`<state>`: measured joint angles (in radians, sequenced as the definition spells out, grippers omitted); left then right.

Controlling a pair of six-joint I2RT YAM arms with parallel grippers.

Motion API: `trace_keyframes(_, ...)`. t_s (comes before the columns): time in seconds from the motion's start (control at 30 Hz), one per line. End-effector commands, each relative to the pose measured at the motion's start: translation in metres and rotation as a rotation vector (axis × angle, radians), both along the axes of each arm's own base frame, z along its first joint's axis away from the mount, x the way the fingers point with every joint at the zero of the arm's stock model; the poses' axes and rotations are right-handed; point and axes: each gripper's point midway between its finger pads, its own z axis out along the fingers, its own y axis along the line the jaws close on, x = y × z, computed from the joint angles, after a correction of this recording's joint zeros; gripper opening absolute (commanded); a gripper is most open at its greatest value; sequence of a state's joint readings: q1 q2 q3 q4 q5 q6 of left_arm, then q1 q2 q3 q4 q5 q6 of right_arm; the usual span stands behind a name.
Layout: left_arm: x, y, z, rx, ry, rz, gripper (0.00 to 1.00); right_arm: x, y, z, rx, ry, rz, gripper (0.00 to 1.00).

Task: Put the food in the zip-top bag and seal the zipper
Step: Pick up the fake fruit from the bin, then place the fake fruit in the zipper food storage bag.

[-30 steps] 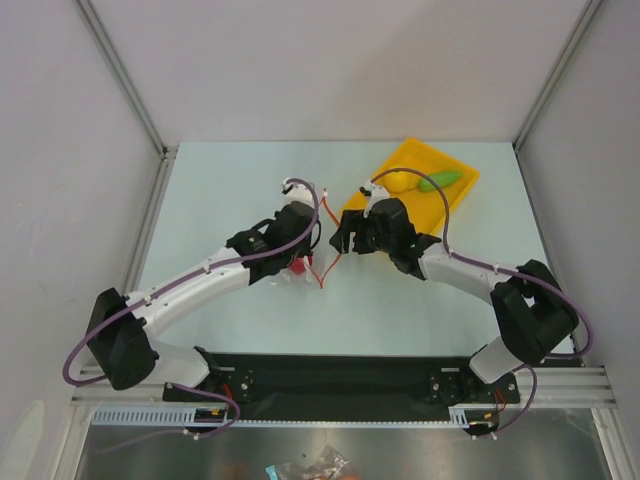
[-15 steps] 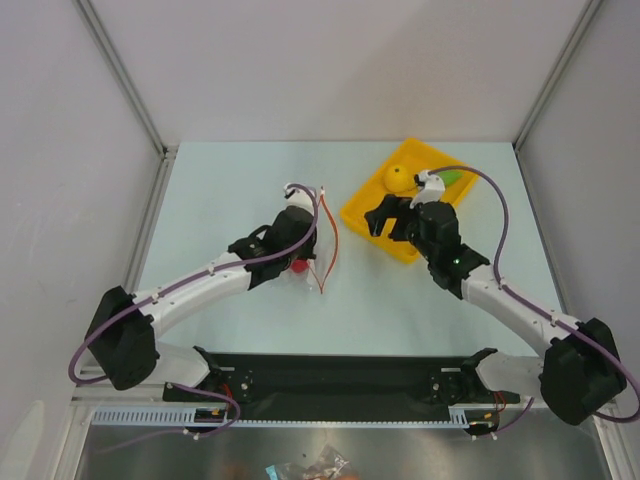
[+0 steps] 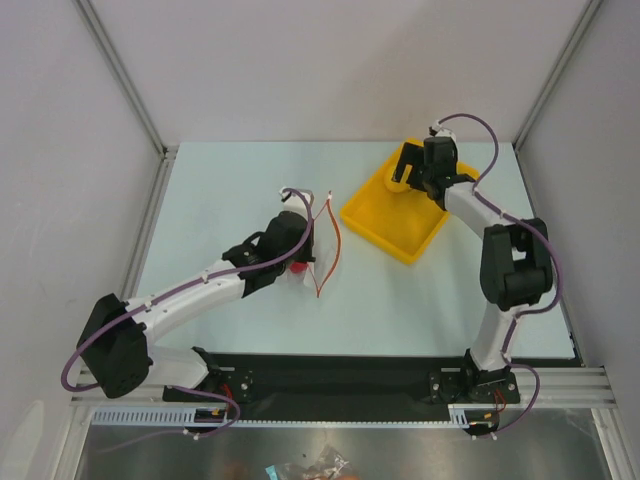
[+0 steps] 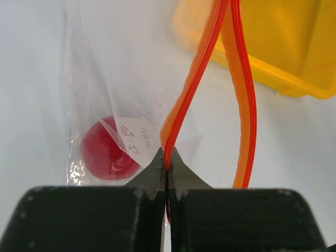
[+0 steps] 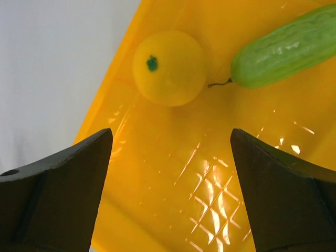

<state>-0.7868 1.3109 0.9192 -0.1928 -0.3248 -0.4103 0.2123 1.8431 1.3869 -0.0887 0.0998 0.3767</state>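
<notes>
Left gripper (image 4: 166,168) is seen pinched fully shut on one lip of the zipper (image 4: 247,105). The other lip is bowed away, so the mouth of the zip-top bag (image 4: 115,79) is held open. The bag is held up by its zipper, near the yellow tray (image 5: 173,178). The red fruit (image 4: 105,152) is seen inside the bag. Right gripper (image 5: 171,134) is held wide open over the tray, with nothing gripped. The lemon (image 5: 169,67) and green vegetable (image 5: 286,47) are seen in the tray, close together.
</notes>
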Motion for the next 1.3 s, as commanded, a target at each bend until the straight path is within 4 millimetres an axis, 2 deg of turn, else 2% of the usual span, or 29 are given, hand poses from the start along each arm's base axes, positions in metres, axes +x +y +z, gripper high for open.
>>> trace_keyframes(0.0, 0.002, -0.004, 0.018, -0.066, -0.042, -0.002, 0.0, 0.018, 0.004, -0.014, -0.06, 0.036, 0.088, 1.0)
trace_keyframes(0.2, 0.0, -0.004, 0.019, -0.068, -0.039, -0.009, 0.0, 0.051, 0.013, -0.036, -0.157, 0.074, 0.19, 1.0)
trace_keyframes(0.3, 0.0, -0.004, 0.021, -0.073, -0.043, -0.011, 0.0, 0.058, 0.006, -0.051, -0.243, 0.121, 0.195, 1.0)
trace_keyframes(0.33, -0.001, -0.005, 0.023, -0.077, -0.045, -0.013, 0.0, 0.067, 0.006, -0.054, -0.252, 0.122, 0.198, 1.0)
trace_keyframes(0.37, -0.002, -0.006, 0.023, -0.08, -0.042, -0.02, 0.0, 0.066, 0.005, -0.06, -0.264, 0.151, 0.205, 1.0)
trace_keyframes(0.43, -0.002, -0.005, 0.025, -0.085, -0.046, -0.023, 0.0, 0.076, 0.003, -0.064, -0.283, 0.159, 0.197, 1.0)
trace_keyframes(0.5, -0.003, -0.005, 0.026, -0.088, -0.048, -0.023, 0.0, 0.078, 0.001, -0.069, -0.293, 0.182, 0.188, 0.99)
trace_keyframes(0.53, -0.003, -0.005, 0.026, -0.089, -0.048, -0.024, 0.0, 0.078, 0.001, -0.077, -0.294, 0.2, 0.189, 0.95)
trace_keyframes(0.6, -0.004, -0.004, 0.027, -0.089, -0.048, -0.024, 0.0, 0.079, 0.004, -0.072, -0.292, 0.207, 0.195, 0.79)
trace_keyframes(0.63, -0.004, -0.005, 0.027, -0.09, -0.048, -0.025, 0.0, 0.077, 0.004, -0.073, -0.29, 0.214, 0.191, 0.62)
trace_keyframes(0.73, -0.004, -0.005, 0.025, -0.086, -0.041, -0.029, 0.0, 0.068, 0.005, -0.067, -0.288, 0.194, 0.178, 0.52)
trace_keyframes(0.77, -0.004, -0.006, 0.025, -0.086, -0.039, -0.03, 0.0, 0.071, 0.007, -0.039, -0.272, 0.121, 0.168, 0.51)
trace_keyframes(0.8, -0.004, -0.007, 0.023, -0.083, -0.034, -0.033, 0.0, 0.057, 0.009, -0.053, -0.264, 0.15, 0.182, 0.5)
trace_keyframes(0.83, -0.004, -0.008, 0.023, -0.086, -0.032, -0.038, 0.0, 0.054, 0.01, -0.046, -0.243, 0.132, 0.179, 0.48)
trace_keyframes(0.97, -0.005, -0.008, 0.022, -0.084, -0.029, -0.043, 0.0, 0.028, 0.021, -0.009, -0.162, 0.051, 0.203, 0.45)
trace_keyframes(1.0, -0.005, -0.008, 0.022, -0.082, -0.03, -0.042, 0.0, 0.014, 0.023, 0.002, -0.143, 0.036, 0.205, 0.45)
trace_keyframes(1.07, -0.005, -0.009, 0.022, -0.084, -0.029, -0.043, 0.0, -0.001, 0.031, 0.017, -0.118, 0.003, 0.206, 0.44)
trace_keyframes(1.1, -0.005, -0.01, 0.022, -0.085, -0.028, -0.045, 0.0, -0.014, 0.034, 0.045, -0.115, -0.055, 0.203, 0.43)
trace_keyframes(1.13, -0.005, -0.01, 0.023, -0.084, -0.023, -0.046, 0.0, -0.034, 0.051, 0.034, -0.121, -0.042, 0.24, 0.43)
trace_keyframes(1.2, -0.006, -0.011, 0.023, -0.087, -0.02, -0.052, 0.0, -0.055, 0.067, 0.049, -0.127, -0.098, 0.268, 0.43)
trace_keyframes(1.23, -0.006, -0.011, 0.023, -0.089, -0.022, -0.054, 0.0, -0.073, 0.072, 0.061, -0.124, -0.13, 0.287, 0.43)
trace_keyframes(1.27, -0.006, -0.011, 0.022, -0.086, -0.02, -0.056, 0.0, -0.089, 0.093, 0.068, -0.124, -0.152, 0.335, 0.43)
